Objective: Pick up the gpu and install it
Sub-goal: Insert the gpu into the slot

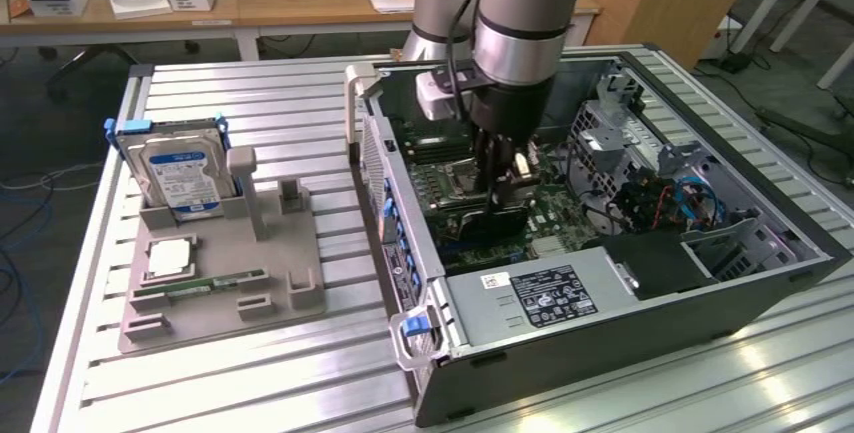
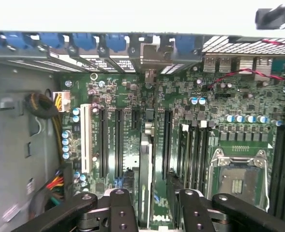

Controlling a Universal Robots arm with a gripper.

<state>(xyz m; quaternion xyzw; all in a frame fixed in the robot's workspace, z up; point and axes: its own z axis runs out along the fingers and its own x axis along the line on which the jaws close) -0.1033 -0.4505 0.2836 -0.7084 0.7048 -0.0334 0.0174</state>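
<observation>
1. wrist view looks straight down into the open pc case (image 1: 747,283). the gripper (image 2: 151,203) has its two fingers (image 2: 120,208) part-spread, with a thin card standing on edge between them. i take this card to be the gpu (image 2: 146,174): a pale edge running away from the tool toward the rear bracket wall.
2. grip state: the jaws look part open around the card's upper edge and not fully pressed together. a gap shows between the fingers and the card, so there is no pinch.
3. key relation: the gpu lies directly below the tool, between the fingers. its long axis runs parallel to the black expansion slots (image 2: 118,140) on the motherboard (image 2: 229,111), pointing at the row of blue slot latches (image 2: 84,41). it sits in the lane between two black slots, with the white slot (image 2: 86,140) farther left. whether its edge connector is in a slot or just above one, i cannot tell.
4. exterior view: the gripper (image 1: 505,193) is deep inside the case over the board, with the arm vertical above it. a dark card edge (image 1: 487,215) shows under the fingers.
5. off the tool, outside the case on the grey fixture tray (image 1: 200,303): the blue-labelled hard drive (image 1: 180,175) is upright and the green memory stick (image 1: 214,283) lies flat. both are well apart from the gripper.
</observation>
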